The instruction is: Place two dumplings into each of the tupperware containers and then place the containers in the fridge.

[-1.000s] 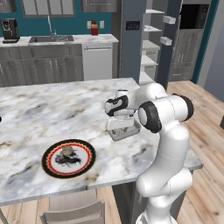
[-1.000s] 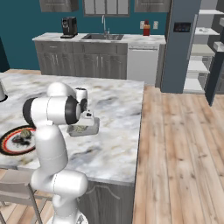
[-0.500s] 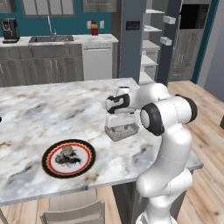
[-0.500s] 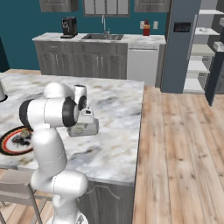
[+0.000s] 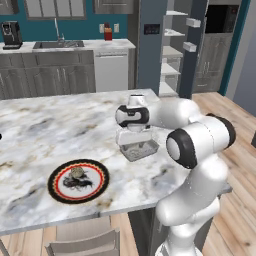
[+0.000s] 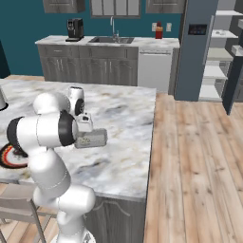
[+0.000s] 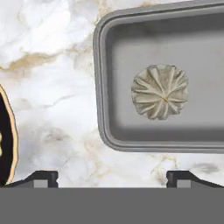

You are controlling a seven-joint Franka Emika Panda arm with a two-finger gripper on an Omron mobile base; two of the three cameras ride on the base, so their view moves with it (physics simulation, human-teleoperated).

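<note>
Fridge: tall slate blue-grey unit at the far end of the room, dark panel on its front, white shelves beside it; well apart from the island.

Island counter: large marble-patterned top, white with grey and tan veining; it bears every item below.

Arm: white with dark joints, reaching from the base over the counter's near right part.

Plate: round, dark rim with a red and white ring, on the near left of the counter, well apart from the tray. One dumpling on the plate, tan and rounded, sits toward its far side; a dark smear lies at the plate's centre. An arc of the plate's edge also shows at the left border of the hand view.

Tupperware container: shallow pale grey tray, raised rim, rounded corners, flat on the counter directly under the hand; in the left base view it lies at.

Gripper: hangs above the container, jaws spread wide, the two dark finger tips far apart, nothing between them.

Dumpling in the container: pale tan, crimped folds radiating from its middle, lying on the tray floor clear of the walls.
</note>
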